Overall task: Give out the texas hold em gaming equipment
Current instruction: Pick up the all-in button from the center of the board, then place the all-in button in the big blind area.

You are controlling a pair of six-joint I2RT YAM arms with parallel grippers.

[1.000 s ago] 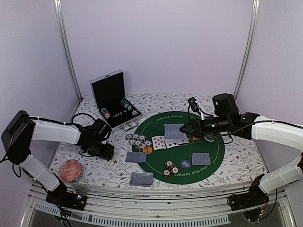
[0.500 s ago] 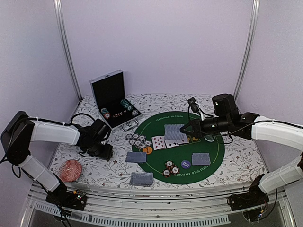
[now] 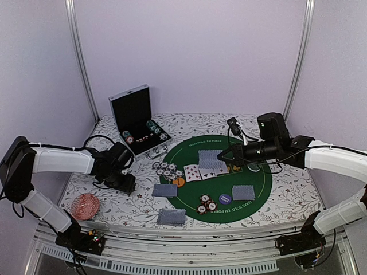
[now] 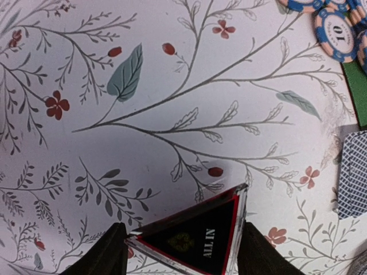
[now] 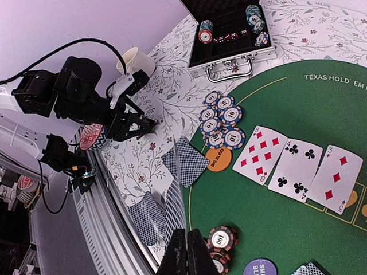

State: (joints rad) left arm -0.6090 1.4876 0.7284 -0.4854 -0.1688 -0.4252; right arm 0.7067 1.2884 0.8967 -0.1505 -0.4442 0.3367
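Off the green mat (image 3: 255, 175) at 9 o'clock, on the flowered cloth (image 4: 172, 86), the left gripper (image 4: 183, 229) stands partly open, its 2 fingers (image 4: 106, 255) set against opposite corners of the black triangular marker (image 4: 195, 238), apparently gripping it low over the cloth. The right gripper (image 5: 187, 236) is pressed fully together, holds blue-backed cards, and hangs above the mat's middle. Already laid out are 3 face-up cards (image 5: 298, 166) at the centre and face-down pairs at 4, 7 and 8 o'clock. A group of chips (image 3: 166, 170) lies at 9 o'clock with the orange button (image 5: 219, 158) touching it. A second chip stack (image 3: 206, 203) sits at 6 o'clock, the purple button (image 3: 225, 199) just beside it. More chips sit in the open case (image 3: 133, 114) at 10 o'clock. By this showing most of the layout is done. The marker has not yet reached the mat, and no chips show beside the cards at 4 o'clock.
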